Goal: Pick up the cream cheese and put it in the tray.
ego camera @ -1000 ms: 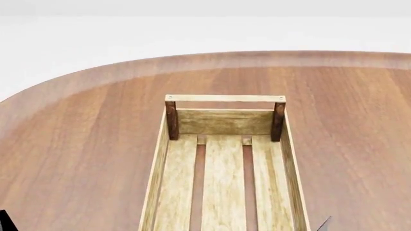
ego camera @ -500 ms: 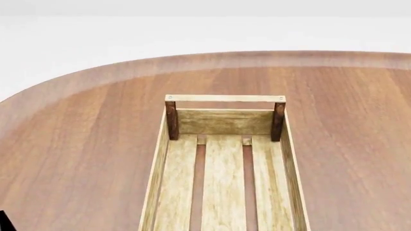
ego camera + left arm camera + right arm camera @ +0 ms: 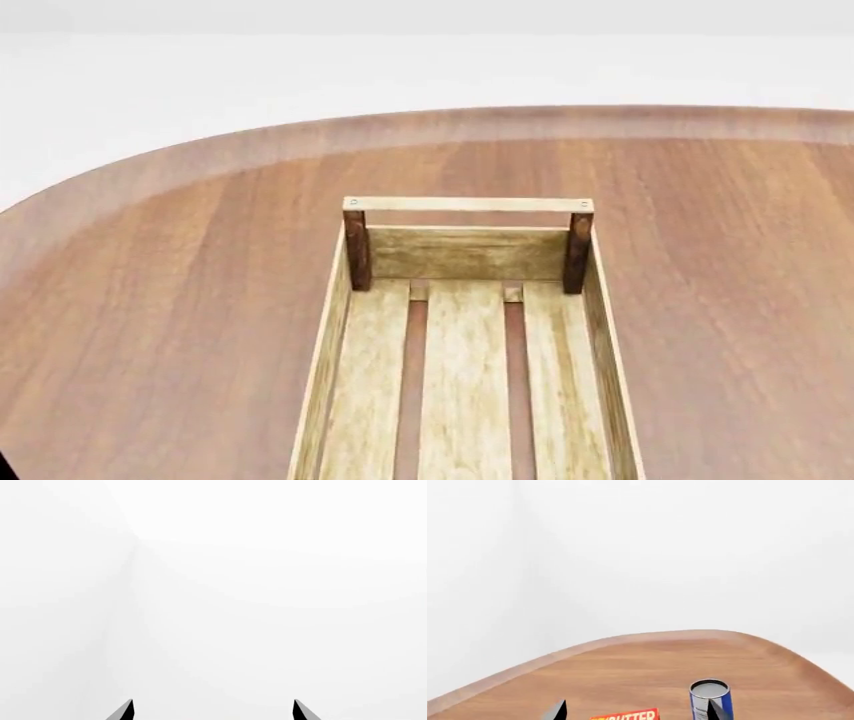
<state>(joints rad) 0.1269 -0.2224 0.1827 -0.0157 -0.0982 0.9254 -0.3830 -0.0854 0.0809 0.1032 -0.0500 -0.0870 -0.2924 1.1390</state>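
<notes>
Cream cheese: not visible in any view, so its place on the table cannot be told.
Tray (image 3: pixel 467 255): long light-wood crate lying lengthwise down the middle of the table (image 3: pixel 174 300), its far end rail toward the far rounded edge; the part of its slatted floor that shows holds nothing.
Left gripper (image 3: pixel 212 711): only 2 dark fingertips show against blank white; they stand well apart, so the claw reads as wide and holds nothing.
Right gripper (image 3: pixel 637 711): 2 dark fingertips likewise set wide, nothing between them, looking low across the table toward its curved far edge.
Step in hand: judged as the search and approach, with the pick not yet begun.
Doing it well: tip the right wrist further down until the small pale box shows, then line the wide claw over its short sides before descending.
Nearby things: a red-orange butter box (image 3: pixel 626 715) lies just under the right claw, only its top edge showing; a blue can (image 3: pixel 710 699) stands upright beside it, partly behind 1 fingertip.
In the way: both are close together, so a careless reach could knock the can over or close on the butter by mistake.
</notes>
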